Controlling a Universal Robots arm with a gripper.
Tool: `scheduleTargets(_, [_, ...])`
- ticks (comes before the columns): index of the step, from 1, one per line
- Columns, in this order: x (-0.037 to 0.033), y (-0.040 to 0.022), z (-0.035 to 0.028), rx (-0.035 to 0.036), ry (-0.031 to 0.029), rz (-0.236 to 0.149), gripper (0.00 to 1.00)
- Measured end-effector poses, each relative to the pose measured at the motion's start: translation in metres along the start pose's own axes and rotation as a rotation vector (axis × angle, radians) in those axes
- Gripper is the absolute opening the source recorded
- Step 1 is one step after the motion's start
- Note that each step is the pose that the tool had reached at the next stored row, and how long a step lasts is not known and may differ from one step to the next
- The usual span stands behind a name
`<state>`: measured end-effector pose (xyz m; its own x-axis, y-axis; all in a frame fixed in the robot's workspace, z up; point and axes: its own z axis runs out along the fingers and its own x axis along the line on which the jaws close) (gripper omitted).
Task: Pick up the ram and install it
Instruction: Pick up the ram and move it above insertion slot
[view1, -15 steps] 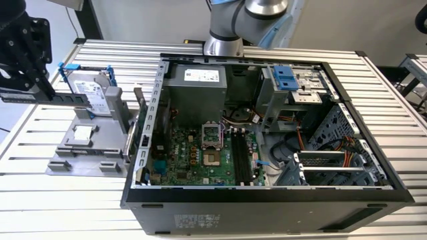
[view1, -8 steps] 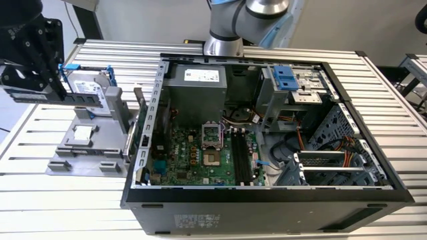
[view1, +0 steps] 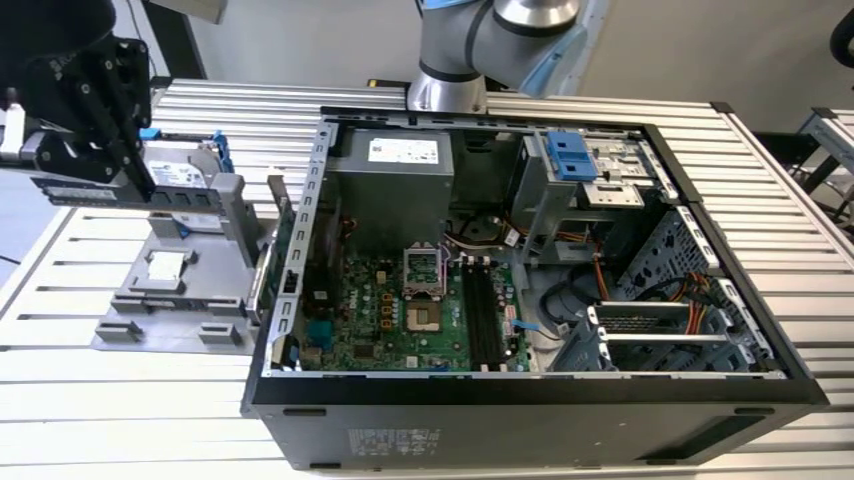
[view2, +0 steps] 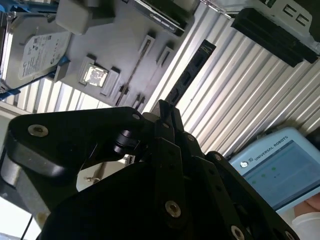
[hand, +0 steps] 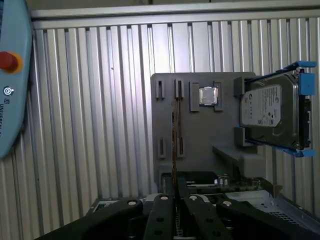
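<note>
My black gripper (view1: 127, 180) hangs over the grey parts holder (view1: 160, 300) at the exterior view's left, outside the computer case. It is shut on the ram (view2: 192, 70), a long thin dark board with black chips that sticks out past the fingertips (view2: 165, 112). In the first wrist view the ram (hand: 174, 145) shows edge-on, running from my gripper (hand: 175, 190) out over the holder (hand: 200, 130) and its slots. In the exterior view the ram (view1: 180, 197) lies level just under the fingers. The black memory slots (view1: 483, 318) on the motherboard are far off towards the exterior view's right.
The open computer case (view1: 534, 385) lies on the slatted table with its motherboard (view1: 387, 320), CPU socket (view1: 424, 270) and drive cages. A silver hard drive in a blue frame (hand: 272, 112) and a small chip (hand: 207, 96) sit on the holder. A pale blue pendant (view2: 280, 165) rests nearby.
</note>
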<state>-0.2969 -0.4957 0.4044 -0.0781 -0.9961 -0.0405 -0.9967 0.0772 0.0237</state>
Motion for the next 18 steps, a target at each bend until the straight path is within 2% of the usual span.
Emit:
scheduleTargets(7, [-0.0008, -0.0101, -0.0002, 0.0000, 0.0001, 0.000, 0.00])
scheduleTargets(18, [-0.0023, -0.0296, -0.0006, 0.0000, 0.0001, 0.000, 0.00])
